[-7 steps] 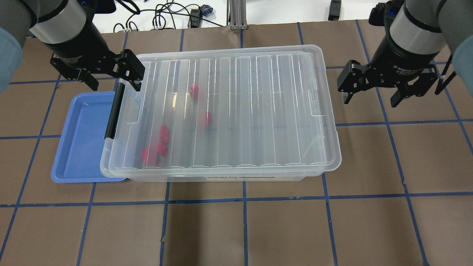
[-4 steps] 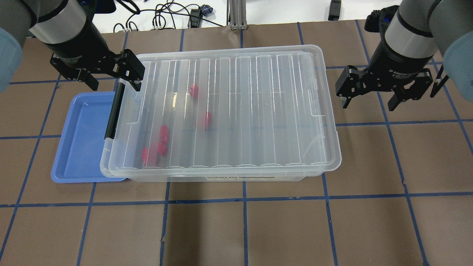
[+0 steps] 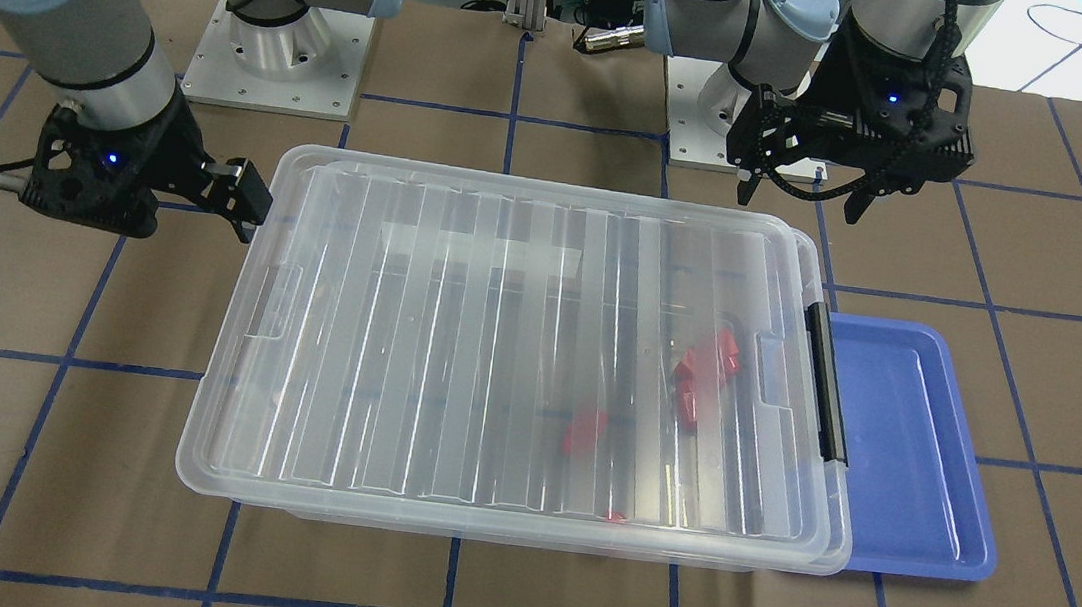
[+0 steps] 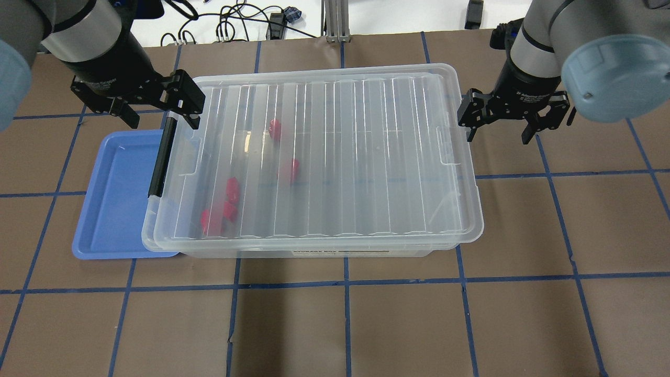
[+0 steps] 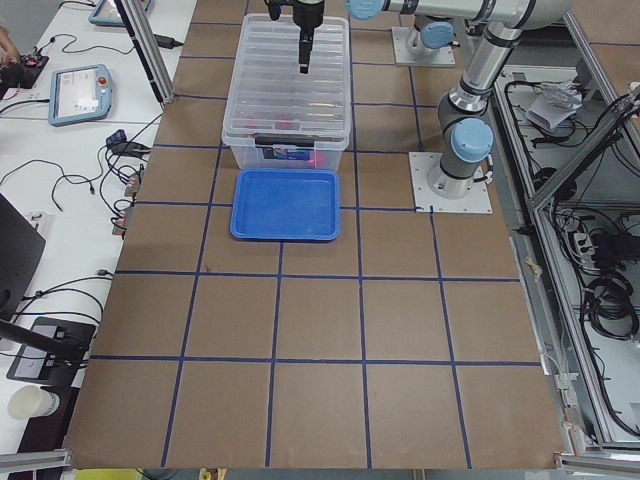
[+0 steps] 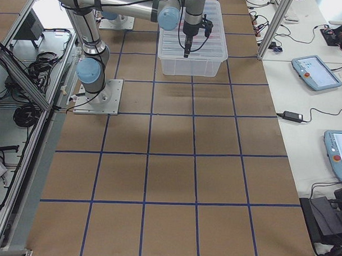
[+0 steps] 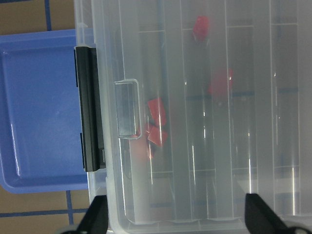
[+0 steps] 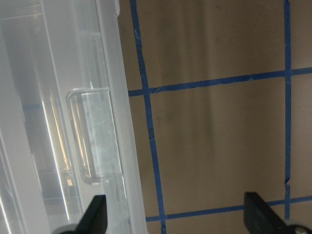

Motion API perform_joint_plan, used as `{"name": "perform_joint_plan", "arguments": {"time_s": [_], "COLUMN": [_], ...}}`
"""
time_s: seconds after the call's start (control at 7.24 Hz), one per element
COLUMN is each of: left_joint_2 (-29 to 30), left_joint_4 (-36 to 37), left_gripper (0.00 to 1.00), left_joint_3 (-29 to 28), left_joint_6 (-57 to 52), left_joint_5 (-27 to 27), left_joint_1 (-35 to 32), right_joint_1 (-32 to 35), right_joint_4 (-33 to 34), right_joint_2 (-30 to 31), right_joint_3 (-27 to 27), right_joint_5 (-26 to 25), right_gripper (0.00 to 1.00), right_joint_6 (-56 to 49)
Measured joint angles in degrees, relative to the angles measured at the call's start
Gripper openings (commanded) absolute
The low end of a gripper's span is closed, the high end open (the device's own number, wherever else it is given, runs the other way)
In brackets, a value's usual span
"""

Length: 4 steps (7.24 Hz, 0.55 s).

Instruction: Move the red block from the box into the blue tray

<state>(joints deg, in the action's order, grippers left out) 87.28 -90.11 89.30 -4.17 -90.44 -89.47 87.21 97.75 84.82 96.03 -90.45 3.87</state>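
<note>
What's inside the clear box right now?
The box is shut. Through its ribbed lid several red blocks show, mostly toward the black latch end. The ribbing blurs them, so the exact count is unclear.

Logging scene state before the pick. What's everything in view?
box: 1, clear, lid on, mid-table
latch: 1, black, on the box's short end by the tray
red blocks: about 5, red, inside the box, nearer the latch end
tray: 1, blue, at the box's latch end, partly hidden by its rim
table: 1, brown with blue tape grid
pendants: 2, grey, on the side bench
left claw: 1, black, open, above the box's latch corner
right claw: 1, black, open, beside the box's other short end
</note>
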Motion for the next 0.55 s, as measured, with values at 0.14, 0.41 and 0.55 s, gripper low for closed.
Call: {"name": "perform_joint_plan", "arguments": {"time_s": [0.14, 0.41, 0.55], "left_joint_2": [0.00, -0.01, -0.01], "left_joint_4": [-0.02, -0.03, -0.01], "left_gripper": [1.00, 1.00, 1.00], "left_joint_3": [0.00, 0.00, 0.02], "left_joint_6": [0.00, 0.03, 0.02], "left_joint_5": [0.02, 0.04, 0.04], "left_joint_1": [0.00, 0.00, 0.00], "right_joint_1": [0.08, 0.33, 0.38], "right_joint_4": [1.45, 2.53, 2.79], "right_joint_2": [-2.05, -4.77, -5.46], "right_joint_3": [-0.22, -0.62, -0.70], "right_joint_5": [0.21, 0.23, 0.30], "right_gripper": [1.00, 1.00, 1.00], "right_joint_6": [-0.03, 0.01, -0.01]}}
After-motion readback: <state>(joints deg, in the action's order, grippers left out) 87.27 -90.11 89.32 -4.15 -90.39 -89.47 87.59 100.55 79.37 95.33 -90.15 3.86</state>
